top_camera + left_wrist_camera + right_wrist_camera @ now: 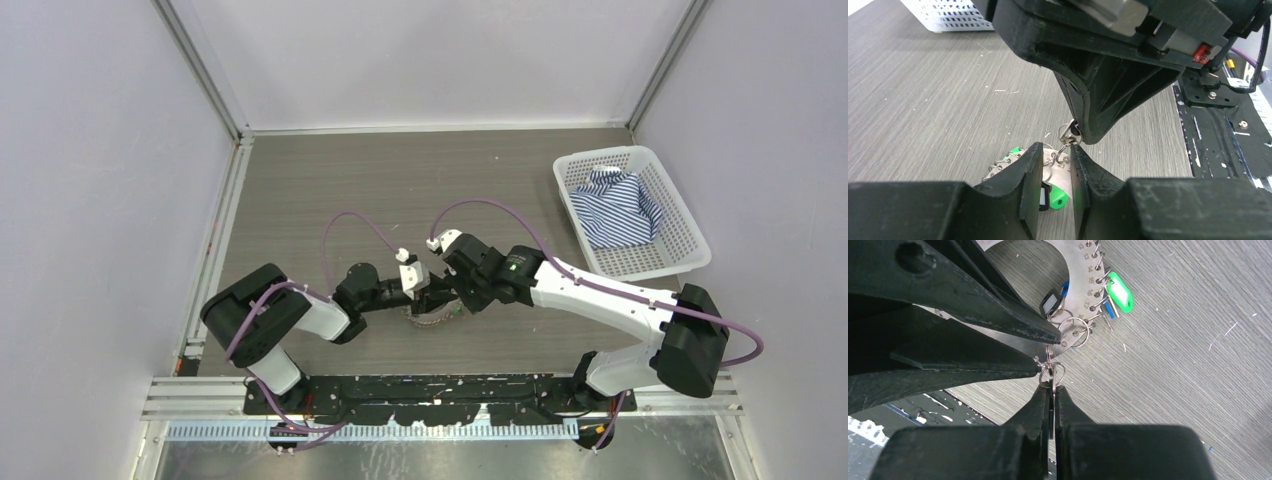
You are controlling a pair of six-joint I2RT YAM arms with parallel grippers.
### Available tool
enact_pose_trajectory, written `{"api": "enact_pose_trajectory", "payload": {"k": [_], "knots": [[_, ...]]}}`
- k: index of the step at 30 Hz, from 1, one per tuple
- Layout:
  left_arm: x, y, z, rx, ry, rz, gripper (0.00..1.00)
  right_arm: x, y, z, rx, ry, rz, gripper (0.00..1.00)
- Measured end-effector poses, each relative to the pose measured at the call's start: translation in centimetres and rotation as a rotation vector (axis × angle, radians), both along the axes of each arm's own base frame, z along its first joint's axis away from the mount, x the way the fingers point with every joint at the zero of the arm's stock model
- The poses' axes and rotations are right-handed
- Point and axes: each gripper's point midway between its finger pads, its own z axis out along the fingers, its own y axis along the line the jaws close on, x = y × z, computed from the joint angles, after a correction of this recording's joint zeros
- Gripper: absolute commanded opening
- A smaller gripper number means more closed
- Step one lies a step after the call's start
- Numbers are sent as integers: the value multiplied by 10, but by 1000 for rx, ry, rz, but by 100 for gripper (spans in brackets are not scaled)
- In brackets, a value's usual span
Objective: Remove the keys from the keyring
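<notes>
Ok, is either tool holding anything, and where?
Right tool pinches one key by its flat sides; which end is unclear. Left tool is open, holding nothing.

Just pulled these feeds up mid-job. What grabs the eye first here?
The two grippers meet tip to tip at mid-table over the keyring. The right gripper is pinched shut on a thin metal piece, likely a key, and the left gripper straddles the small loops with its jaws apart. After that, the bright green tag on the ring stands out, then the white basket with a striped cloth at far right.
</notes>
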Motion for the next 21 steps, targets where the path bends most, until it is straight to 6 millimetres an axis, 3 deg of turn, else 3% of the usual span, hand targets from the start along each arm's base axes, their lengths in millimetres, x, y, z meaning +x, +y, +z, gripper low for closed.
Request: {"api": "enact_pose_trajectory", "payload": {"k": [7,15,21], "knots": [[1,3,-8,36,14,-36,29,0,1,0,3,-3,1,1],[-1,-4,1,19,-2,-94,29,1,1,1,4,-4,0,1],[-5,-6,-3,23,29,-119,29,0,1,0,2,-3,1,1]]}}
